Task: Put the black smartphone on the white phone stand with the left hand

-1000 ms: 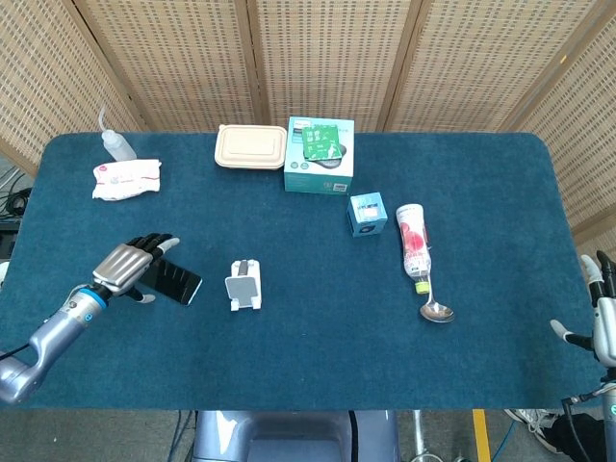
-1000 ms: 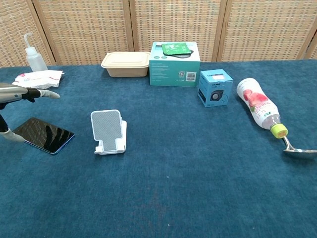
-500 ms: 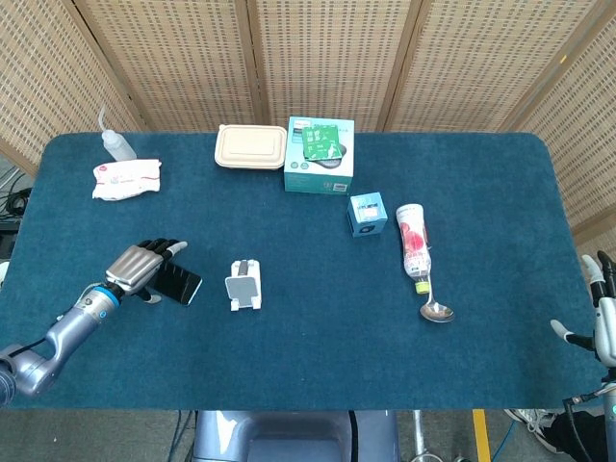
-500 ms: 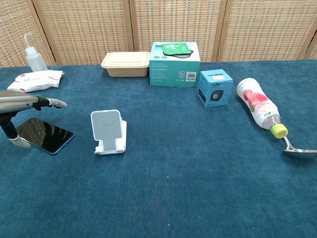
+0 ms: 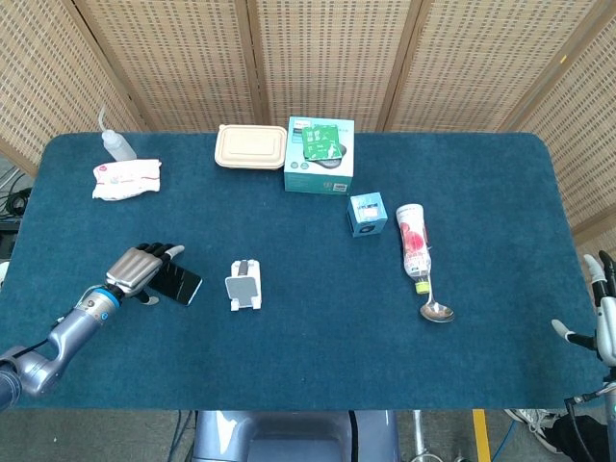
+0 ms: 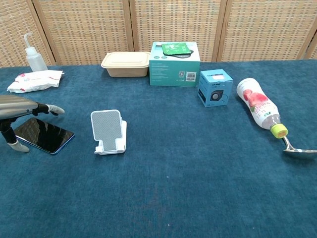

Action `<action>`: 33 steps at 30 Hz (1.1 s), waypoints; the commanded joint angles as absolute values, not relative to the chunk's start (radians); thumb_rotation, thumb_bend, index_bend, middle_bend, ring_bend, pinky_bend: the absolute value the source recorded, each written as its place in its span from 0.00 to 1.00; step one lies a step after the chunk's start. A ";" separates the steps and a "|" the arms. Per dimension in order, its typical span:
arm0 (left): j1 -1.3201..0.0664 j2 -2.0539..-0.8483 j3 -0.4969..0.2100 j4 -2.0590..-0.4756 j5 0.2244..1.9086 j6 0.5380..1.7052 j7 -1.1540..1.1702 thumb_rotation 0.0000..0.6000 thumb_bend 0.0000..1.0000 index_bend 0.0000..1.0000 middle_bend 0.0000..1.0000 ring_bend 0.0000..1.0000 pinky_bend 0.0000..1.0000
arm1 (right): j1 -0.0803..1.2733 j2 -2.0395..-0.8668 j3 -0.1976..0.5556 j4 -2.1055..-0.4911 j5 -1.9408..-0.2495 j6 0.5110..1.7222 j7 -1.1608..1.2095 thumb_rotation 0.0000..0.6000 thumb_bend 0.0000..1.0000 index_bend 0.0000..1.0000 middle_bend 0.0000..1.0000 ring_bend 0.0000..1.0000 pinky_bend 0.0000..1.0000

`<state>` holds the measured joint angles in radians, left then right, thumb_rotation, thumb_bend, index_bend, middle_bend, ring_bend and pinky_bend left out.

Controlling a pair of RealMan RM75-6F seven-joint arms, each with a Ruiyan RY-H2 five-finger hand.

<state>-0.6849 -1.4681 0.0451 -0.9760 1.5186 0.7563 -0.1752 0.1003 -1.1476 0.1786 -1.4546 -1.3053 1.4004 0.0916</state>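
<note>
The black smartphone (image 5: 180, 283) (image 6: 45, 135) lies flat on the blue table cloth, left of the white phone stand (image 5: 243, 286) (image 6: 109, 131). My left hand (image 5: 139, 269) (image 6: 18, 106) hovers low over the phone's left end. Its fingers (image 6: 51, 108) reach over the far edge and the thumb (image 6: 15, 146) hangs at the near edge, with no grip that I can see. The stand is upright and empty, about a hand's width right of the phone. My right hand (image 5: 602, 310) shows only in the head view, at the table's far right edge, fingers apart and holding nothing.
A wipes packet (image 6: 34, 79) and squeeze bottle (image 6: 33, 54) sit at the back left. A beige food box (image 6: 126, 64), teal box (image 6: 174, 63) and small blue box (image 6: 215, 88) stand behind the stand. A pink bottle (image 6: 258, 105) and spoon (image 6: 298, 148) lie at right.
My left hand has dropped lower over the phone and its fingers are still nearly fully open above the phone's left end. Phone, stand and right hand have stayed put.
</note>
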 commanded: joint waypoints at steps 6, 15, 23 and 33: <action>-0.688 -1.473 0.048 -0.968 1.512 0.747 -0.159 1.00 0.09 0.13 0.21 0.19 0.21 | 0.100 -1.144 0.176 -1.456 -1.309 1.398 0.099 1.00 0.05 0.00 0.00 0.00 0.00; -0.693 -1.466 0.037 -0.989 1.489 0.747 -0.120 1.00 0.15 0.19 0.26 0.21 0.22 | 0.100 -1.138 0.175 -1.460 -1.309 1.394 0.108 1.00 0.05 0.00 0.00 0.00 0.00; -0.683 -1.475 0.041 -0.978 1.478 0.752 -0.092 1.00 0.15 0.25 0.28 0.23 0.24 | 0.100 -1.137 0.174 -1.461 -1.310 1.393 0.110 1.00 0.05 0.00 0.00 0.00 0.00; -0.672 -1.495 0.037 -0.954 1.477 0.787 -0.072 1.00 0.16 0.39 0.43 0.36 0.33 | 0.100 -1.135 0.173 -1.463 -1.310 1.393 0.114 1.00 0.05 0.00 0.00 0.00 0.00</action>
<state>-0.6732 -1.4933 0.0375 -0.9556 1.4767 0.7848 -0.0741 0.1001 -1.1349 0.1731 -1.4628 -1.3101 1.3930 0.1144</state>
